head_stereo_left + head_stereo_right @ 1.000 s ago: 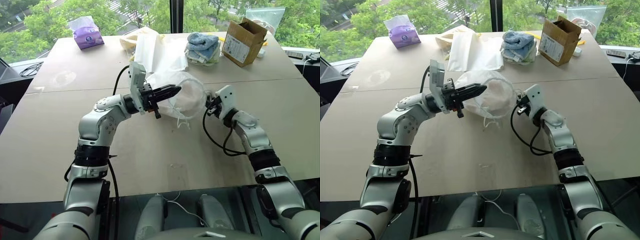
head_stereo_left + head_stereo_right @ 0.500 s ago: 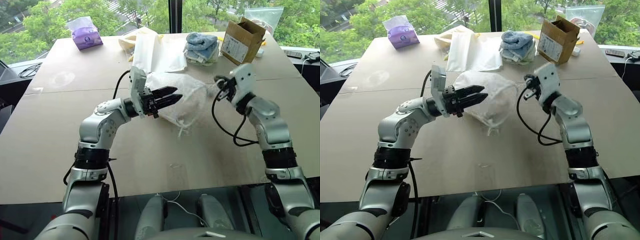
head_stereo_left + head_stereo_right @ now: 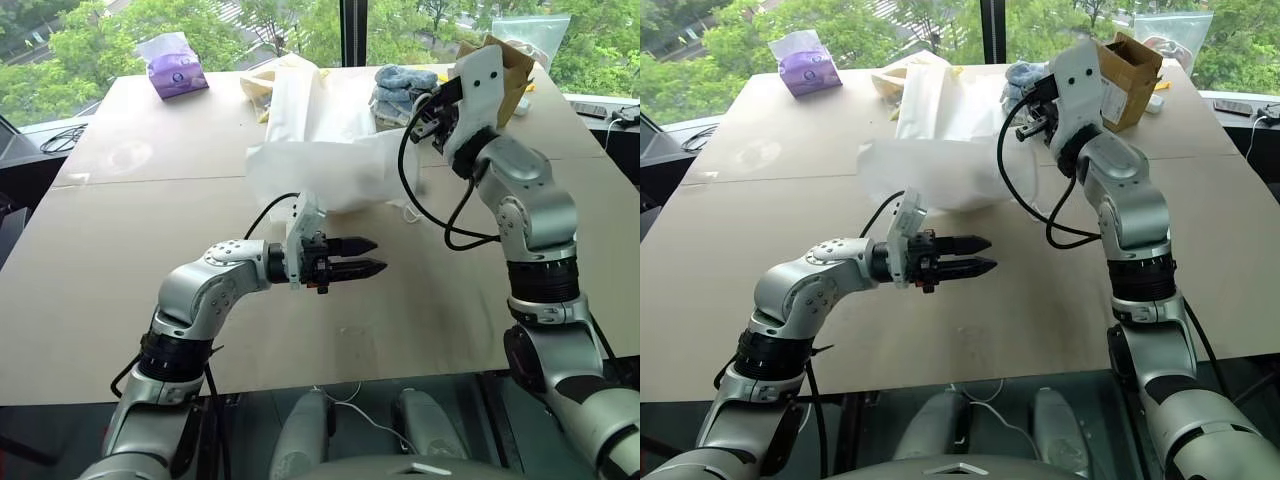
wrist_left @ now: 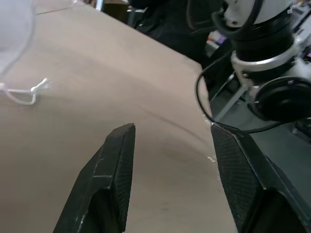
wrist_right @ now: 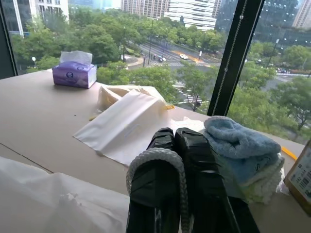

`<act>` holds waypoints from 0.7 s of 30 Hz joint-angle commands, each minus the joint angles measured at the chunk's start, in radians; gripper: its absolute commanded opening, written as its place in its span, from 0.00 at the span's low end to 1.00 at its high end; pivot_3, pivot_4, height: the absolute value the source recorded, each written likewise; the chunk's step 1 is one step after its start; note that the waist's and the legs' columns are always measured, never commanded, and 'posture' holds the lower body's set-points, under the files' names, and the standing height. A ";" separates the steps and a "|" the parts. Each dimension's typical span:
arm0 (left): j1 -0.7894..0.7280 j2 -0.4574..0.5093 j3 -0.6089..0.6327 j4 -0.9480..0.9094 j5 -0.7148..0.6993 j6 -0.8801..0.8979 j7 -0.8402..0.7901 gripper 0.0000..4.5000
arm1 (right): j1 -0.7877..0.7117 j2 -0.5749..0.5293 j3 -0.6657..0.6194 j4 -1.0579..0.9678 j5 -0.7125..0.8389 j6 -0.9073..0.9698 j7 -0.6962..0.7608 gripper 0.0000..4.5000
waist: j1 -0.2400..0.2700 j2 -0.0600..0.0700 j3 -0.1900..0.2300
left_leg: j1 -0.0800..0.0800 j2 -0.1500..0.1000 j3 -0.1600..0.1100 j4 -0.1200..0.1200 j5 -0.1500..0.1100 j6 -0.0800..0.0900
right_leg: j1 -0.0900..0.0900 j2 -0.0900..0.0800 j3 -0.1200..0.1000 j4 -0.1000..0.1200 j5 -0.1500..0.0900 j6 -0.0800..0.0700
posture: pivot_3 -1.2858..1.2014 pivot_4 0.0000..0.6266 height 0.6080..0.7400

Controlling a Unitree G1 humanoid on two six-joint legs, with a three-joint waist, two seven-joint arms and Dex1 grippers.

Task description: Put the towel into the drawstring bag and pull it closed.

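Since a moment ago: my right arm has lifted high over the far side of the table, hauling the drawstring bag up with it by its cord; my left arm has let go of the bag, dropped and drawn back toward me.

Right gripper: my fingers are pressed tight together, and a loop of white cord is pinched around one of them. In the head views this hand sits raised in front of the cardboard box.

Left gripper: my two fingers stand partly apart with nothing between them, pointing sideways, low over the bare table and apart from the bag.

Drawstring bag: it hangs bunched from my right gripper alone, its lower edge near the table's middle seam. A knotted cord end lies on the tabletop.

Towel: I cannot make it out; whether it sits inside the bag I cannot tell.

Beyond the bag: a flat white bag lies on the table, with a stack of folded blue-and-white cloths beside it.

Far left corner: a purple tissue pack.
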 commanded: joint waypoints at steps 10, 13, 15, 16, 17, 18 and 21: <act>-0.295 -0.082 0.129 0.522 0.275 -0.525 0.126 0.56 | 0.013 0.013 -0.092 0.118 -0.006 0.112 -0.147 0.00 | 0.007 0.000 0.000 | -0.001 -0.001 0.001 0.000 0.000 0.000 | -0.001 0.000 0.000 0.000 0.000 0.000 | 0.52 0.24 1.00; -0.405 -0.070 0.145 0.733 0.347 -0.640 0.171 0.56 | -0.014 0.007 -0.104 0.022 0.035 0.192 -0.128 0.00 | -0.001 0.000 0.000 | -0.001 -0.002 0.001 -0.001 0.000 0.000 | -0.002 0.000 0.000 0.000 0.000 0.000 | 0.52 0.24 1.00; -0.464 -0.064 0.136 0.863 0.405 -0.726 0.197 0.56 | -0.030 0.003 -0.104 -0.061 0.089 0.273 -0.088 0.00 | -0.005 0.000 0.000 | -0.002 -0.001 0.001 -0.001 0.000 0.000 | -0.004 0.000 0.000 0.001 0.000 0.000 | 0.52 0.24 1.00; -0.491 -0.064 0.130 0.927 0.433 -0.769 0.214 0.56 | -0.034 -0.002 -0.102 -0.107 0.123 0.325 -0.064 0.00 | -0.007 0.000 0.000 | -0.002 -0.001 0.001 -0.002 0.000 0.000 | -0.004 0.000 0.000 0.001 0.000 0.000 | 0.52 0.24 1.00; -0.523 -0.072 0.129 0.995 0.454 -0.811 0.228 0.56 | -0.038 -0.004 -0.102 -0.160 0.164 0.389 -0.042 0.00 | -0.006 0.000 0.000 | -0.002 -0.001 0.001 -0.002 0.000 0.000 | -0.004 0.000 -0.001 0.001 0.000 0.000 | 0.52 0.24 1.00; -0.556 -0.088 0.136 1.061 0.461 -0.841 0.240 0.56 | -0.044 -0.003 -0.106 -0.211 0.207 0.468 -0.031 0.00 | -0.006 0.000 0.000 | -0.002 -0.001 0.001 -0.001 0.000 0.000 | -0.004 0.000 -0.001 0.001 0.000 0.000 | 0.52 0.24 1.00; -0.638 -0.134 0.146 1.209 0.485 -0.922 0.258 0.56 | -0.060 0.001 -0.113 -0.321 0.301 0.656 -0.018 0.00 | 0.002 0.000 0.000 | -0.003 -0.001 0.000 -0.001 0.000 0.000 | -0.004 -0.001 -0.002 0.001 0.000 0.000 | 0.52 0.24 1.00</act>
